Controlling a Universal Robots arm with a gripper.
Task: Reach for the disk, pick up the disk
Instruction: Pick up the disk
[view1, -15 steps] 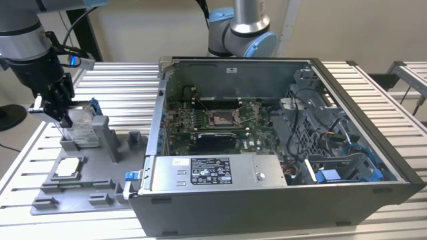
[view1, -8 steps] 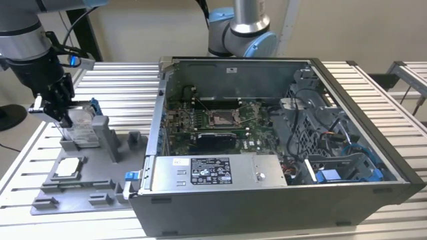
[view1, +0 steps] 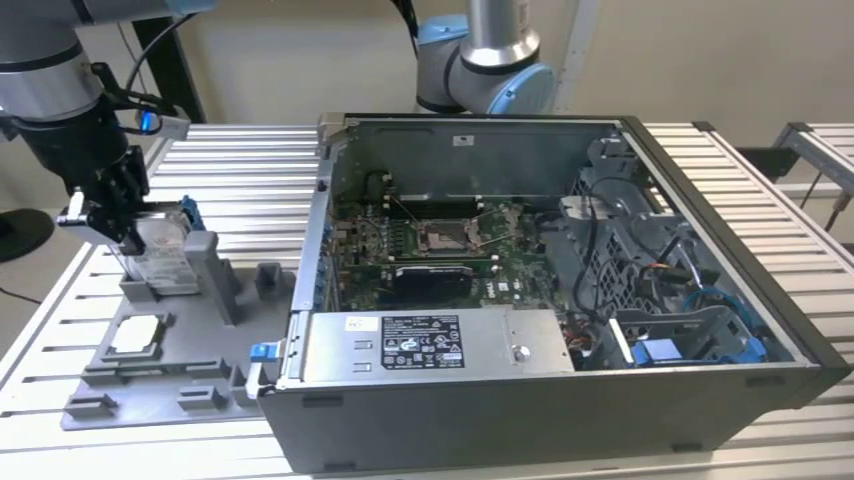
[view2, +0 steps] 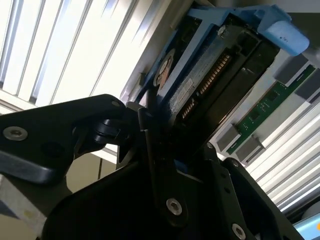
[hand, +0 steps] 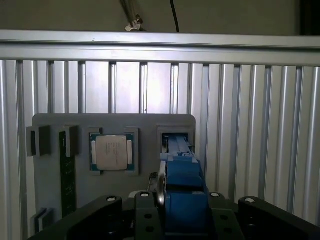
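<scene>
**Disk (view1: 166, 248) pinched by the gripper (view1: 131, 238)**

In the exterior view, the disk stands on its edge in a slot of a grey tray (view1: 200, 365), at the exterior view's left. The black fingers (view1: 123, 228) are narrow, one on each flat side, and they pinch it. The gripper covers part of the disk's top. A small square chip (view1: 138, 335) lies flat on the tray, near the disk. A big open computer case (view1: 534, 425) stands just beside the tray, with a grey power box (view1: 427, 342) inside it. Another arm (view1: 487, 60) rises behind the case.

In the second wrist view, the disk (view2: 200, 85) runs away between the dark fingers (view2: 150, 150). Its blue frame (view2: 280, 30) shows at the far end. Dark gripper parts cover the near end, so the spot where the pads touch is hard to see. A green memory stick (view2: 260, 107) lies beside the disk.

In the first wrist view, the blue frame (hand: 182, 172) sits in the middle of the gripper (hand: 181, 200). Its far end is in the tray's slot. The silver body is hidden under the frame. The chip (hand: 111, 152) lies beside it. Metal table slats (hand: 250, 125) lie all around the tray.
</scene>
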